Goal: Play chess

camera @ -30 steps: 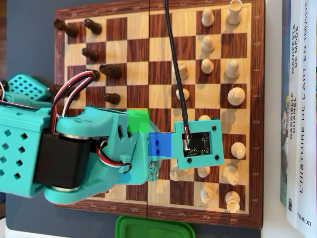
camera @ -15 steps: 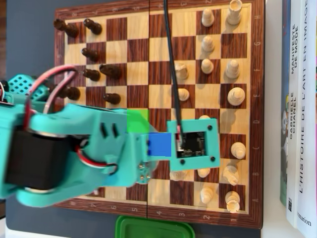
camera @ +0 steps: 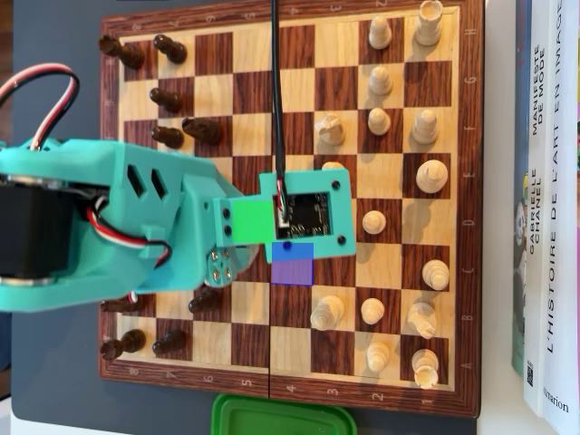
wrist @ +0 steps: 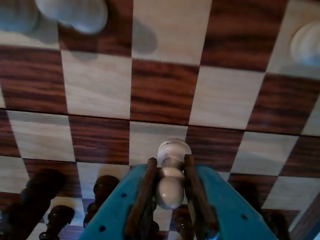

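In the wrist view my gripper (wrist: 170,162) is shut on a white pawn (wrist: 171,172), whose round base sticks out past the two brown pads. The pawn hangs above the wooden chessboard (wrist: 162,90). Dark pieces (wrist: 45,192) stand close under the jaws at the lower left. In the overhead view the teal arm (camera: 109,227) reaches from the left over the board (camera: 254,54), and its wrist camera board (camera: 306,213) hides the jaws and the pawn. Dark pieces (camera: 172,136) fill the left side and white pieces (camera: 430,175) the right.
A green square patch (camera: 251,220) and a blue one (camera: 292,263) show near the board's middle. A green lid (camera: 281,417) lies below the board. Books (camera: 548,199) stand along the right edge. More white pieces (wrist: 75,12) sit at the top of the wrist view.
In the overhead view the arm has swung up and to the left, carrying its wrist from the lower white side to the board's middle.
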`<state>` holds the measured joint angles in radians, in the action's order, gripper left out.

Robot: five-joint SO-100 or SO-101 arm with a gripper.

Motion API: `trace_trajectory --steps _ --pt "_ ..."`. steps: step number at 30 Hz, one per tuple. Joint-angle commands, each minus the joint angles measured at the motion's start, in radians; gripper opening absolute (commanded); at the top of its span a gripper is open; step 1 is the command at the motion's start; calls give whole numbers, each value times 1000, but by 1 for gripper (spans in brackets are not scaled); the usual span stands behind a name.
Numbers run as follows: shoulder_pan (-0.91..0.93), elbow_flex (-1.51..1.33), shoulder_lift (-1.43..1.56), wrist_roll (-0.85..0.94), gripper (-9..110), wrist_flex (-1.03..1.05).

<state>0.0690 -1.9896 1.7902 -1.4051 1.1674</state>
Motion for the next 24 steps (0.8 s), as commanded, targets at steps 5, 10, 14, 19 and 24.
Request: trace_trajectory --steps 5,10,14,19,24 --pt "-11 -8 37 -8 3 3" --pt "-28 -9 37 -37 3 5" --pt "-34 -9 35 -38 3 31" --pt "-29 -9 26 -48 3 40" --pt "-71 -9 26 -69 3 35"
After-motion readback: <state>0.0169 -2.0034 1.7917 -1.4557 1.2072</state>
